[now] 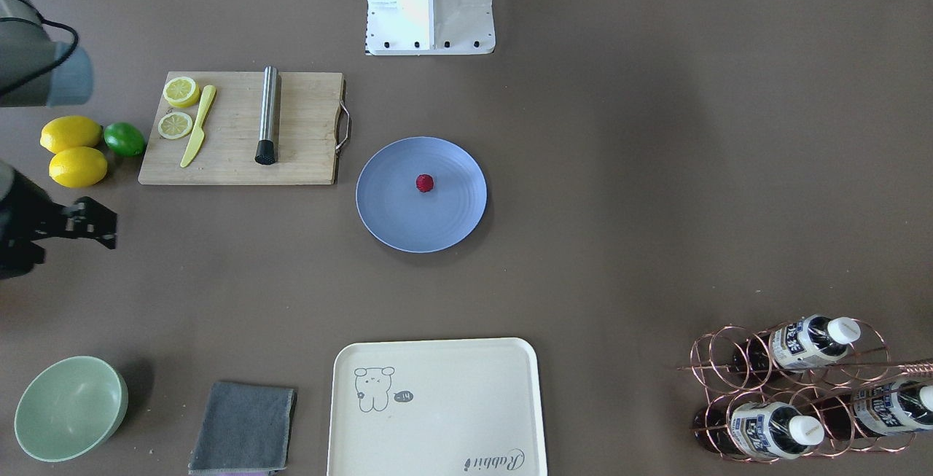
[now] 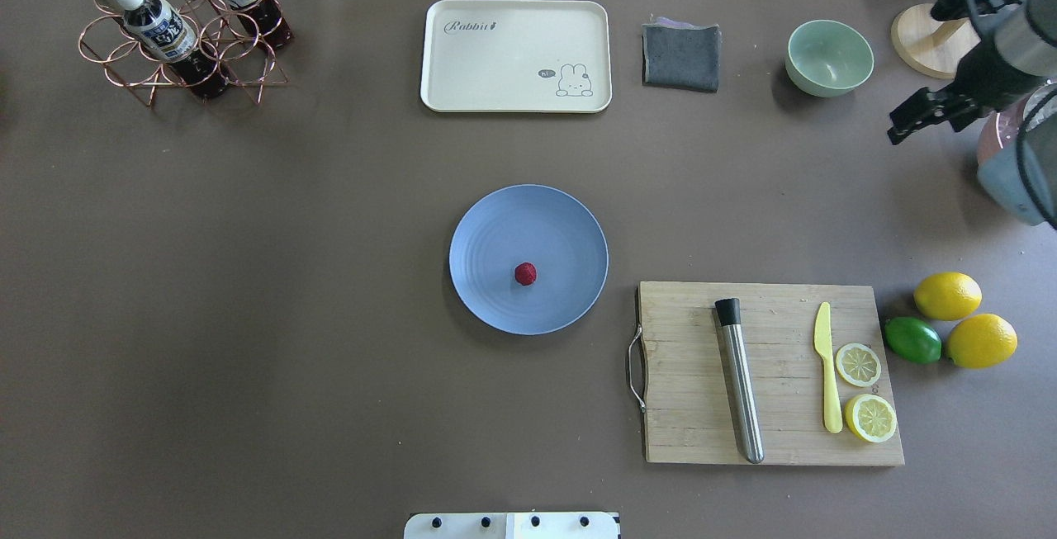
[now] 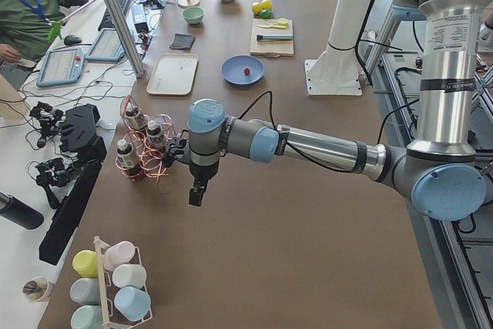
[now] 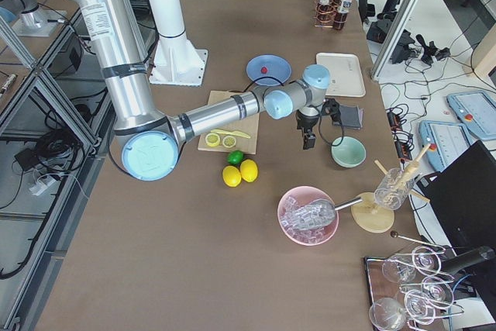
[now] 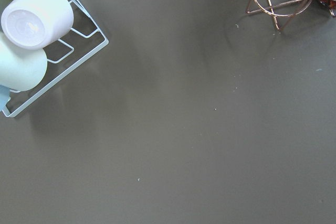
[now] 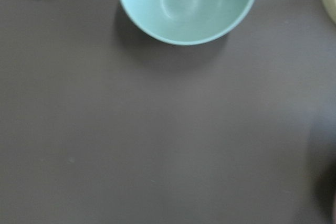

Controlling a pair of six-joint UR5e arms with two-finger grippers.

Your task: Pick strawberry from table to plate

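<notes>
The small dark red strawberry (image 1: pixel 425 183) (image 2: pixel 525 274) lies near the middle of the round blue-lavender plate (image 1: pixel 393 221) (image 2: pixel 495 225), which sits at the centre of the grey-brown table (image 1: pixel 619 206). My right gripper (image 1: pixel 111 225) (image 2: pixel 896 122) hangs far off to the robot's right, above bare table near the green bowl (image 2: pixel 829 56). It is open and holds nothing. My left gripper (image 3: pixel 196 194) shows only in the exterior left view, pointing down beside the bottle rack (image 3: pixel 142 148), and I cannot tell whether it is open or shut.
A wooden cutting board (image 2: pixel 685 374) carries a steel tube, a yellow knife and lemon slices. Two lemons (image 2: pixel 947 295) and a lime (image 2: pixel 912 339) lie to its right. A cream tray (image 2: pixel 516 56), grey cloth (image 2: pixel 681 56) and bottle rack (image 2: pixel 177 35) line the far edge.
</notes>
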